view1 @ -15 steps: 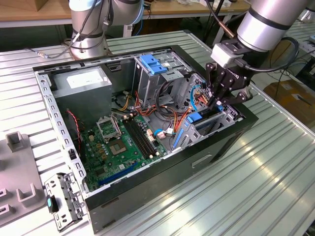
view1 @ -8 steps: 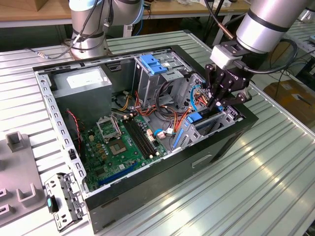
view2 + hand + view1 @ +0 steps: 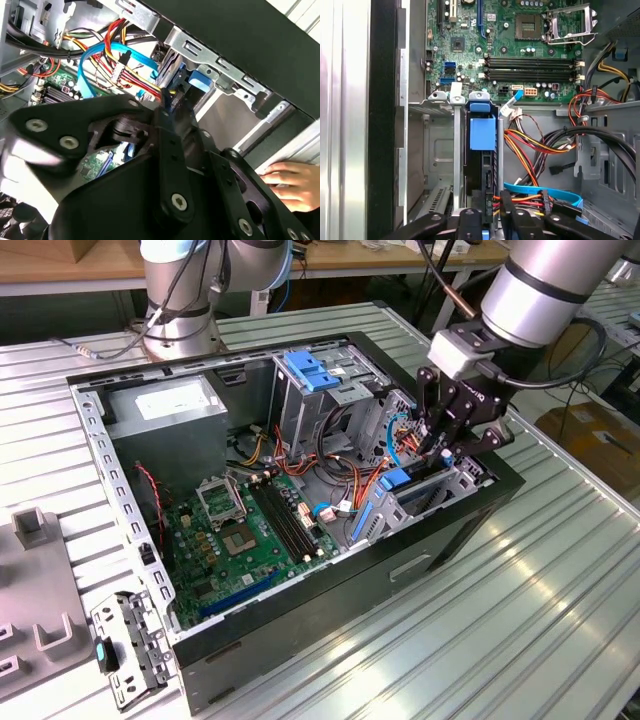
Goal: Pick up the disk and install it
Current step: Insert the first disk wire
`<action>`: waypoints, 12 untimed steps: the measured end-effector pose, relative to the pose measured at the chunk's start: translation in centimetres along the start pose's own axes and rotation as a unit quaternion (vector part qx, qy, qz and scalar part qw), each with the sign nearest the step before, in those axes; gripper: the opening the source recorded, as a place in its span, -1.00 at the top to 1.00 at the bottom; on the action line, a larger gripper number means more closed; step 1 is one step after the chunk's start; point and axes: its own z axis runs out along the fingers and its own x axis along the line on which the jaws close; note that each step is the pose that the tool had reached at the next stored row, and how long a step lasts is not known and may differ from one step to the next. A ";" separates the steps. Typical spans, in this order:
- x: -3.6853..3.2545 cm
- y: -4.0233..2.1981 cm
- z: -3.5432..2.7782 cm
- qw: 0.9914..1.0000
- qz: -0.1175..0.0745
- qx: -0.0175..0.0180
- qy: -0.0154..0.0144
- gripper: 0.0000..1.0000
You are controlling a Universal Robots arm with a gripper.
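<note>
While the arm leans over the open computer case point(image 3: 480, 502), the gripper point(image 3: 441, 445) sits low at the drive cage on the exterior view's right, right above the disk point(image 3: 420, 483). From that angle the disk is standing on edge in the cage slot, mostly a dark slab with blue plastic bracket along it. In the first wrist view you get a better look: the disk point(image 3: 482, 170) is upright in the metal bay, thin dark edge facing the camera, with a bright blue tab of the bracket over the upper part and a smaller blue clip just past it. No label side visible from here, just the edge and the blue plastic.

The gripper's black fingers point(image 3: 512, 212) show close together at the near end of the disk, next to orange and red wires and a light blue flat cable point(image 3: 540, 192). Honestly can't tell whether they're clamped on the disk or just resting near it, the linkages block it. In the second wrist view the gripper body point(image 3: 150, 165) hides most of it, with the blue bracket tab point(image 3: 200, 80) poking out beyond.

Green motherboard point(image 3: 250, 530) lies on the case floor, beside the cage. A person's hand point(image 3: 287, 182) rests outside the case wall.
</note>
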 end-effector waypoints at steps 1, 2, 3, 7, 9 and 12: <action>0.00 0.00 -0.18 1.000 0.000 0.000 0.000 0.40; 0.00 0.01 -0.27 1.000 0.000 0.000 0.000 0.40; -0.01 0.01 -0.27 1.000 0.000 0.000 0.000 0.40; -0.01 0.01 -0.29 1.000 0.000 0.000 0.000 0.69; -0.01 0.01 -0.30 1.000 0.000 0.000 0.000 0.79; -0.01 0.01 -0.30 1.000 0.000 0.000 0.000 0.79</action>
